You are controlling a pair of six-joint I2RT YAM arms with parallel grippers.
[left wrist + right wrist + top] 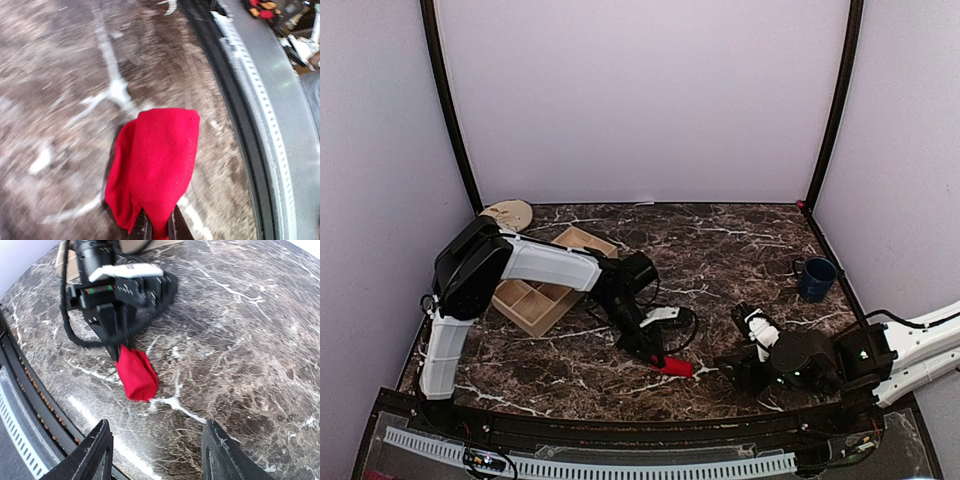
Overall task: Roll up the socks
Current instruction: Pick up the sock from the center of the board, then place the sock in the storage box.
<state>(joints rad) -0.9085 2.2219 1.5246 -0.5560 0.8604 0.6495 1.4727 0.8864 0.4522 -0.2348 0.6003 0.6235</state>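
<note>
The left pincer (657, 352) is clenched on one end of the red sock (677, 367), which sits bunched into a short bundle on the marble counter (740, 250), close to the near edge and about midway between the two arms. From the left wrist view, both fingers (145, 227) pinch the fabric at its narrow end, and the rest of the red sock (155, 165) fans out ahead of them onto the stone.

The bundle's long axis runs from that grip rightward and slightly nearer, so its free end points at the right pincer (735, 342). That pincer is released, with its jaws spread wide and nothing between them, and it hovers just right of the sock without touching it. In the right wrist view the red sock (136, 374) lies straight ahead of the open right pincer (160, 455), lengthwise along the line of approach, with the left arm's fingers behind it. Any help from the right would likely have to come in along that axis.

The round tan disc (508, 213) lies at the far-left corner of the counter, well apart from both pincers. The left arm is the nearer one to it.

In view are one red sock and one round tan disc, plus one wooden tray (535, 305) far-left of the red sock and one blue mug (817, 278) at the right.
</note>
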